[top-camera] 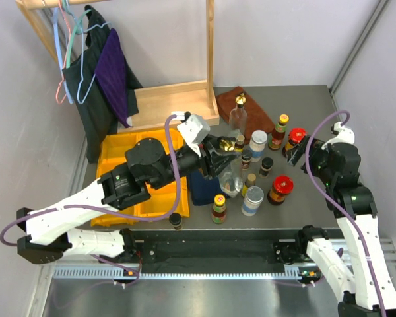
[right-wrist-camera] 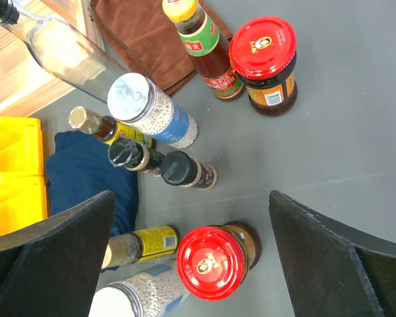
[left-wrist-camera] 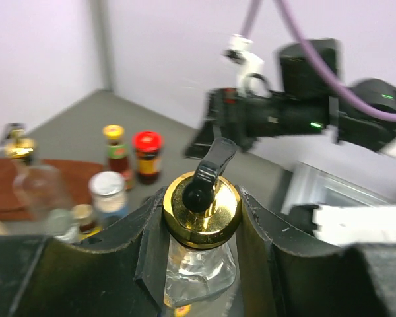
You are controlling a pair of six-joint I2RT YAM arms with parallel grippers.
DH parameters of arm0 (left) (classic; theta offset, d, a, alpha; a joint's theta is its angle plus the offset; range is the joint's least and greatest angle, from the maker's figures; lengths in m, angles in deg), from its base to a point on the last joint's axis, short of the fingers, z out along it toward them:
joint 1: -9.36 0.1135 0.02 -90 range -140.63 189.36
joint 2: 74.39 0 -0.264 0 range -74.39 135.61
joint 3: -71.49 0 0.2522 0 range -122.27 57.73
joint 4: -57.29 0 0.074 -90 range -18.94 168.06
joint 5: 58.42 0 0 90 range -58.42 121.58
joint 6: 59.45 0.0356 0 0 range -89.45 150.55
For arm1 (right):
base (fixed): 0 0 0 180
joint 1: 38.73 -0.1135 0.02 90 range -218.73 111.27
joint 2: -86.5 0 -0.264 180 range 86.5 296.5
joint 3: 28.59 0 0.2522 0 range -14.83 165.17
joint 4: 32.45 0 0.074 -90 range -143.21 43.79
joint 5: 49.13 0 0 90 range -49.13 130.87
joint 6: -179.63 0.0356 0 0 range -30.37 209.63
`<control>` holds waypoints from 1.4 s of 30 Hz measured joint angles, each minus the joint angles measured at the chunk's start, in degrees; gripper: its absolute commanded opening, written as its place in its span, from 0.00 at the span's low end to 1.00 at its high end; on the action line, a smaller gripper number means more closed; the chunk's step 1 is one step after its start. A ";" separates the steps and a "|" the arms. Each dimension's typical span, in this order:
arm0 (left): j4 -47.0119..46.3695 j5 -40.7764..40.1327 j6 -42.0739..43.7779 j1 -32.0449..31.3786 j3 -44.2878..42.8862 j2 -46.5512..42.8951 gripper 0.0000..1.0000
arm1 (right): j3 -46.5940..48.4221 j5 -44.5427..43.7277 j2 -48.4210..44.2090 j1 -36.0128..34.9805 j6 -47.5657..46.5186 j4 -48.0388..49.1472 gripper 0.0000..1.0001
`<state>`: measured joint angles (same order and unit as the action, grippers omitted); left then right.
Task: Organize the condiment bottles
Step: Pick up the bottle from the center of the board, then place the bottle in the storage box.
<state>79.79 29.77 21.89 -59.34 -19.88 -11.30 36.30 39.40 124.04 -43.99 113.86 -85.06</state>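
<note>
Gold-topped clear bottle is clamped in the outstretched left arm's jaws beside the blue cloth; the right arm's jaws gape.

The left arm stretches from its base, low and left of the gold-topped clear bottle, up and across to it, wrist bent forward. The left hand is clamped on the bottle's neck just under the gold cap, one dark finger pressed against either side. The right arm rises to the right of the bottle and well apart from it, elbow folded. The right hand points left and slightly down with its fingers spread wide, gripping nothing.
</note>
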 measured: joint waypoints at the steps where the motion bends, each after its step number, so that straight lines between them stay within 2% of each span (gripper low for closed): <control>1: -0.02 -3.04 0.81 0.00 -0.09 0.00 0.00 | 0.00 0.00 0.00 0.00 0.00 -0.02 0.99; 8: -0.79 -19.58 5.20 0.00 -0.09 -0.02 0.00 | 0.00 -0.33 0.09 0.00 0.00 0.00 0.99; 14: -6.19 -35.82 11.43 0.17 2.16 -1.09 0.00 | 0.00 -0.31 0.83 0.00 0.00 0.15 0.99; 18: -7.61 -41.59 13.62 3.39 2.54 -0.90 0.00 | 0.00 -0.13 1.66 0.00 0.04 0.33 0.99; 21: -6.88 -41.31 12.22 9.22 2.54 -0.39 0.00 | -0.02 -0.04 2.36 0.00 0.11 0.52 0.99; 30: -2.99 -31.91 2.21 32.92 3.76 4.59 0.00 | -0.02 0.04 2.75 0.00 0.39 1.09 0.99; 38: -2.67 -24.11 -3.41 45.88 8.52 7.39 0.00 | -0.02 0.00 2.75 0.00 0.31 1.14 0.99; 42: -6.05 -21.16 -4.07 50.23 11.34 7.74 0.00 | -0.02 0.00 2.75 0.00 0.28 1.14 0.99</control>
<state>73.73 8.62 17.82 -9.12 -8.53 -3.56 36.28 39.40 126.80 -43.99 114.14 -83.92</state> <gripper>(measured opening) 0.444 0.988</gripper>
